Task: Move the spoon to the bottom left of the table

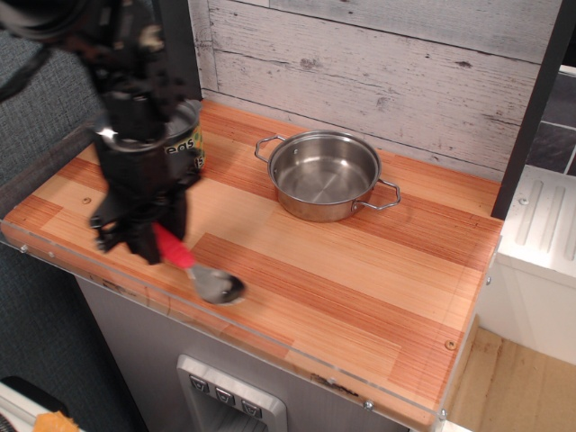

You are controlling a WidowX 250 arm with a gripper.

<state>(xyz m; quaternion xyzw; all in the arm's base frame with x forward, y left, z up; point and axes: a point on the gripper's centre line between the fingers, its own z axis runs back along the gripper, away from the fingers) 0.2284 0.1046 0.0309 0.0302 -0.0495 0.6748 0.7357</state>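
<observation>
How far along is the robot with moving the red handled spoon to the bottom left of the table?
Mostly done. The gripper is shut on the spoon with the red ribbed handle and silver bowl, and holds it over the front left part of the wooden plank table, well away from the steel pot. In hand: the carry. Left: set the spoon down near that corner and let go.

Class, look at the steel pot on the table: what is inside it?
The steel pot looks empty: its shiny bare bottom and far inner wall show, with nothing lying in it. The near inner wall is hidden behind the pot's own rim from this angle.
</observation>
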